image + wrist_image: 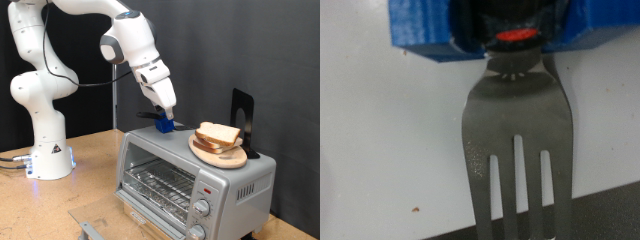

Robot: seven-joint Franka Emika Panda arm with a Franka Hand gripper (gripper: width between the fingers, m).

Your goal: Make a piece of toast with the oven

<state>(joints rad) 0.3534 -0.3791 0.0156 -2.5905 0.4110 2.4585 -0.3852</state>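
While the white arm's hand (166,115) reaches down onto a blue block (165,125) atop the boxy silver-grey oven (190,175), clamped on a steel fork (513,150), the pale tan toast slice (218,135) rests on a round wooden plate (222,155) just beside it, toward the exterior view's right.

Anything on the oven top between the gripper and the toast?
Yes. In the exterior view, a flat dark part of the fork lies between the gripper, at the blue holder, and the toast on its wooden plate.
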